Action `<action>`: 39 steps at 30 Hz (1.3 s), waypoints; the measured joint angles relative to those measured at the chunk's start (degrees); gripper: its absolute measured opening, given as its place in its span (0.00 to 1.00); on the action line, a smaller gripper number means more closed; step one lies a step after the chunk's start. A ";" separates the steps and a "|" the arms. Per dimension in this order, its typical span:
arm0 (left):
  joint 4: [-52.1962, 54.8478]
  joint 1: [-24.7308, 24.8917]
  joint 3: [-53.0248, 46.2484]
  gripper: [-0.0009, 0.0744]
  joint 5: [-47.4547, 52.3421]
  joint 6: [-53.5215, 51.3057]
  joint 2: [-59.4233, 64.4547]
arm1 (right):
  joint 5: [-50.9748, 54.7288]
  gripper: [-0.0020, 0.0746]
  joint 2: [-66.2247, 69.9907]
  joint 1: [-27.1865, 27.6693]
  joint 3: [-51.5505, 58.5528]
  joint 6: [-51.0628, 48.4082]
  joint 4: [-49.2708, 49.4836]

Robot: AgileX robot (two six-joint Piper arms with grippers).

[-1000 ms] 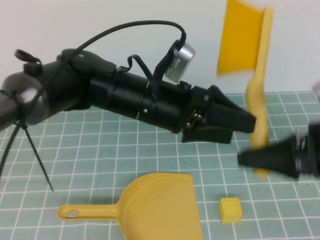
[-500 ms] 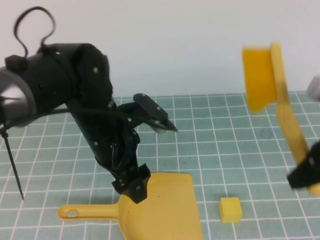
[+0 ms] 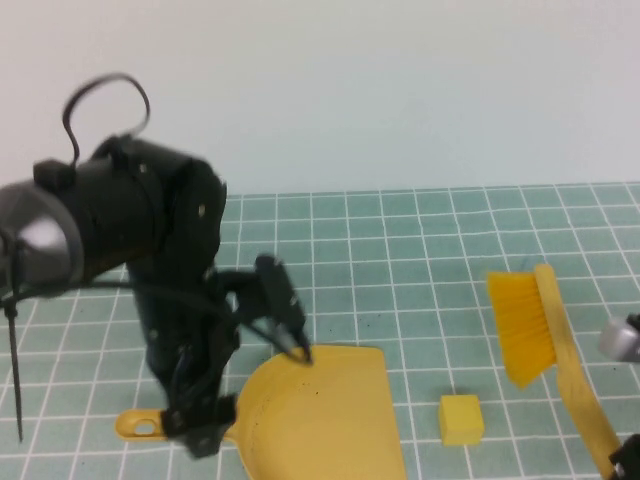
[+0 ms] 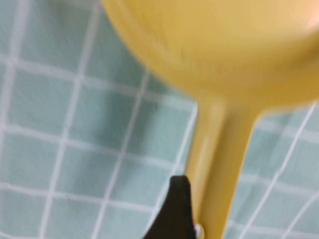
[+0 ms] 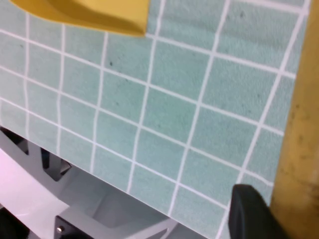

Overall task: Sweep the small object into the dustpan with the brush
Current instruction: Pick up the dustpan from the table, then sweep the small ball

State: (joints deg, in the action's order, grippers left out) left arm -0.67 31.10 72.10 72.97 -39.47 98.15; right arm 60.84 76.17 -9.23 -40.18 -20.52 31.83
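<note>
The yellow dustpan lies at the front centre, its handle pointing left. A small yellow cube sits on the mat just right of the pan's mouth. My left gripper is down at the handle near the pan's body. In the left wrist view it is open, one finger against the handle. My right gripper, at the front right corner, is shut on the yellow brush's handle. The bristles hang right of and behind the cube. The right wrist view shows the handle in the grip.
A green mat with a white grid covers the table, with a white wall behind. The left arm's black body rises over the left half. The right wrist view shows the dustpan's corner and the mat's front edge.
My left arm swung back from over the middle and came down onto the dustpan handle. My right arm brought the brush down from high at the back to just right of the cube.
</note>
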 joint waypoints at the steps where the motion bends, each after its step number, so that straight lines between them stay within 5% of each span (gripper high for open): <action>1: 0.67 0.00 -1.13 0.83 -1.01 0.00 0.00 | -0.44 0.24 0.00 0.00 0.72 -0.13 0.00; 12: 2.64 0.00 -2.84 0.59 -6.66 -3.68 0.32 | -3.55 0.24 0.00 0.00 2.40 -0.76 -0.01; 29: -3.25 -4.01 -2.84 0.55 -9.51 -3.82 7.69 | -1.73 0.24 0.00 0.00 2.74 -0.13 -0.01; 32: -3.25 -4.01 -2.84 0.41 -7.61 -3.82 7.94 | -2.69 0.24 0.00 0.00 2.74 0.34 -1.55; 36: -3.36 -4.01 -2.72 0.03 -3.29 -3.58 7.94 | -5.79 0.24 0.00 0.00 2.94 2.26 -5.75; 39: -3.71 -3.77 -2.59 0.01 -2.12 -3.36 7.04 | -6.58 0.24 0.00 -0.10 3.07 4.27 -9.26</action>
State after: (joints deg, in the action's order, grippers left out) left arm -4.39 27.33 69.51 70.86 -42.83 105.19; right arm 54.26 76.17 -9.34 -37.11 -16.25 22.56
